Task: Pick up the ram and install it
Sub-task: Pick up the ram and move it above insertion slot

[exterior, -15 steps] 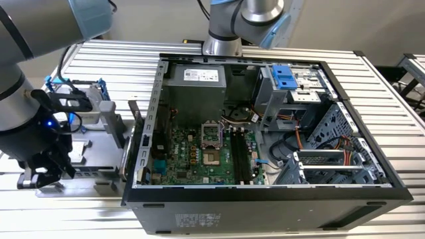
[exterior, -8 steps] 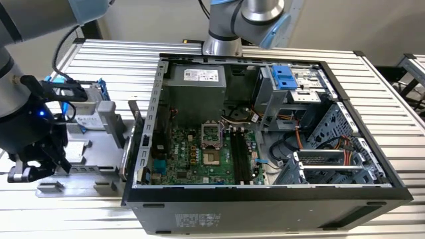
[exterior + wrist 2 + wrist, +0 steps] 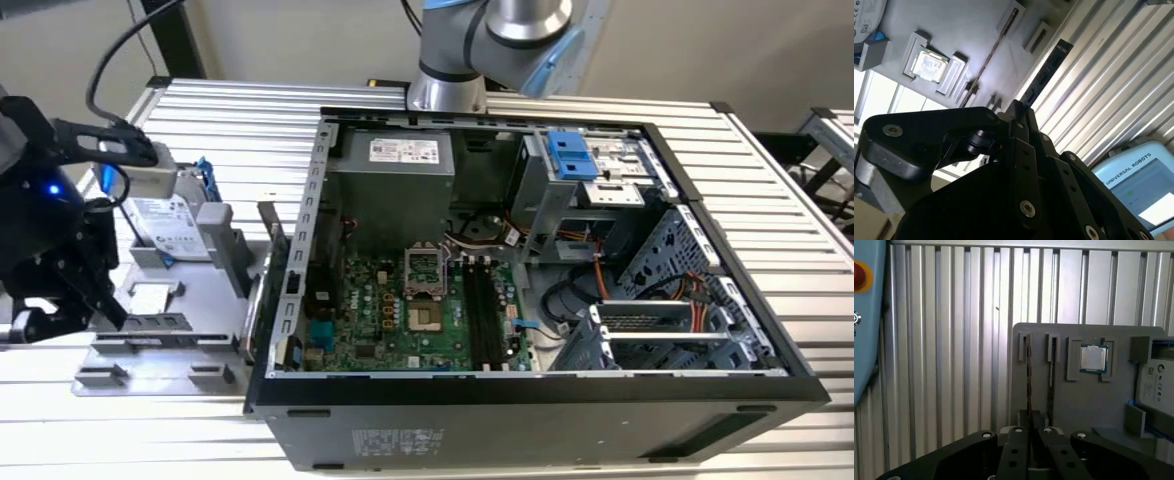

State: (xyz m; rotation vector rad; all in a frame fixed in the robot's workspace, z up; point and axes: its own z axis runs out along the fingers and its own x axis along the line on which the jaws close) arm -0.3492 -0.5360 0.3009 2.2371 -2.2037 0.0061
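The ram (image 3: 1028, 375) is a thin dark stick held on edge above the grey parts tray (image 3: 1079, 405), and the slot closest to the tray's edge is empty. In the second wrist view the ram (image 3: 1046, 72) runs straight out from the fingertips. My gripper (image 3: 1032, 432) has its two black fingers drawn together on the near end of this stick, which is already lifted out of the tray. In the exterior view the gripper (image 3: 107, 310) hangs over the tray (image 3: 147, 365) at the exterior view's left. The motherboard's long black slots (image 3: 483, 318) lie inside the open computer case (image 3: 534, 390).
A second thin stick (image 3: 1051, 367) stands in the neighbouring tray slot. The tray also holds a processor chip (image 3: 1093, 358) and a silver hard drive (image 3: 167, 215). A blue pendant (image 3: 864, 315) with a red button lies on the ribbed metal table (image 3: 954, 340).
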